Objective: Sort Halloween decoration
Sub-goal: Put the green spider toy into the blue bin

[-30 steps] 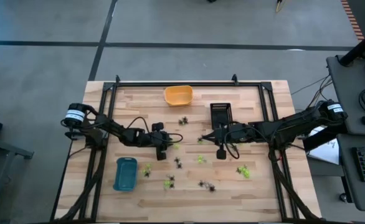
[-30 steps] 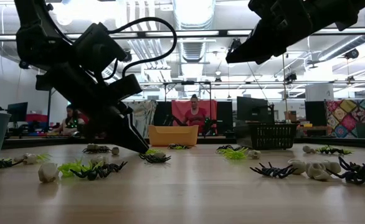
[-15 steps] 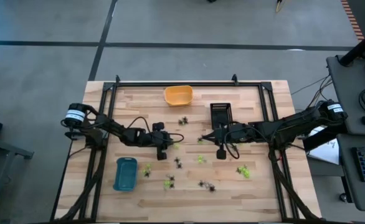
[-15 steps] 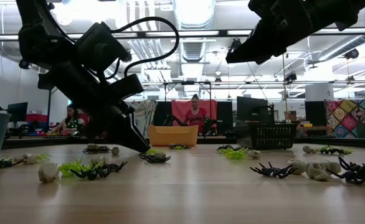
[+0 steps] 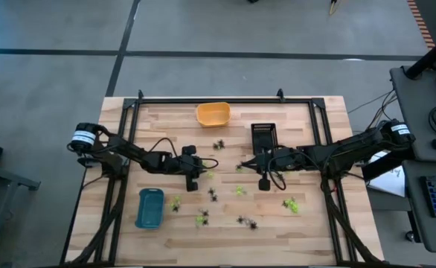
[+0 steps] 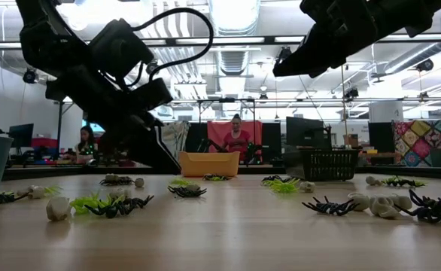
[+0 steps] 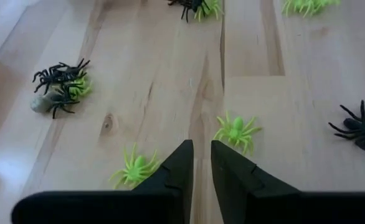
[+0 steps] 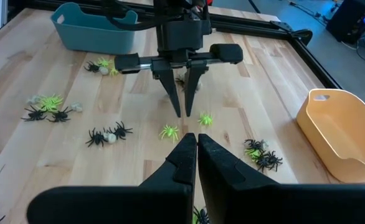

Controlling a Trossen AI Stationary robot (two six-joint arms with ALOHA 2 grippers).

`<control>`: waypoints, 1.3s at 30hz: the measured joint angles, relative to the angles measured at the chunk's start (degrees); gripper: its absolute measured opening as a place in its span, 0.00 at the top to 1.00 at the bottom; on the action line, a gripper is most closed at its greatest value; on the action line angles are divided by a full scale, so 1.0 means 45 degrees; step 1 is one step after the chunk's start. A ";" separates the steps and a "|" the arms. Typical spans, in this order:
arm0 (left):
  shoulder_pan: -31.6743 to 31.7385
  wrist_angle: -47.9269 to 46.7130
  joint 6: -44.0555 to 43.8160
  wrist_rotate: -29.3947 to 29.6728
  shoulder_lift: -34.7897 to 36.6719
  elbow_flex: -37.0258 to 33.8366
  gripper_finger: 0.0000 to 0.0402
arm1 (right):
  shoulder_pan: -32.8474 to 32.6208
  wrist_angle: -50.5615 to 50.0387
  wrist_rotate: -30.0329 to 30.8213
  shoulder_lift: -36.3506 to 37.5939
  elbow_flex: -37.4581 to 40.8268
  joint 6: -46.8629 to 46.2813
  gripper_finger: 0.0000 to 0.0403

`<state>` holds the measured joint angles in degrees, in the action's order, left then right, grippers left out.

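left gripper [image 7: 201, 163] above bare wood, narrow gap between fingers, lime spiders [image 7: 237, 131] close either side of tips, black spider [image 7: 359, 129] farther off, open table ahead

Bright ceiling lights glare in the low view; arms silhouetted

Lime-green spiders [image 7: 237, 132], black spiders [image 7: 59, 72] and whitish bits [image 6: 57, 208] lie scattered flat on the wooden worktop [image 5: 315, 223], some touching in small clumps, none in a tray.
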<state>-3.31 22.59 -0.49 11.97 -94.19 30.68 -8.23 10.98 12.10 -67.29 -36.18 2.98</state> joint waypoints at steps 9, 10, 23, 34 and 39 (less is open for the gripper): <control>0.0505 -0.0981 -0.1070 0.0140 0.0964 0.0723 0.91 | 0.0000 0.0001 0.0000 -0.0003 0.0000 -0.0281 0.98; 0.0734 -0.1599 -0.1307 0.0155 0.1220 0.0956 0.91 | 0.0000 0.0012 0.0000 -0.0004 0.0000 -0.0486 0.98; 0.1717 -0.5355 0.2498 -0.1651 0.2256 0.1547 0.91 | 0.2027 -0.2531 -0.2388 -0.2256 -0.2671 -0.7366 0.98; 0.2596 -0.3740 0.4179 -0.1917 0.1579 0.0685 0.91 | 0.3212 -0.3384 -0.3767 -0.7022 -0.6561 -0.7575 0.98; 0.2846 -0.2533 0.4398 -0.2584 0.1579 0.0043 0.91 | 0.3245 -0.3307 -0.3798 -0.8285 -0.7395 -0.5663 0.98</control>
<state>9.50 11.19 19.30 0.34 -87.09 30.87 6.37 -3.90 -4.99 -104.57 -69.46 -22.50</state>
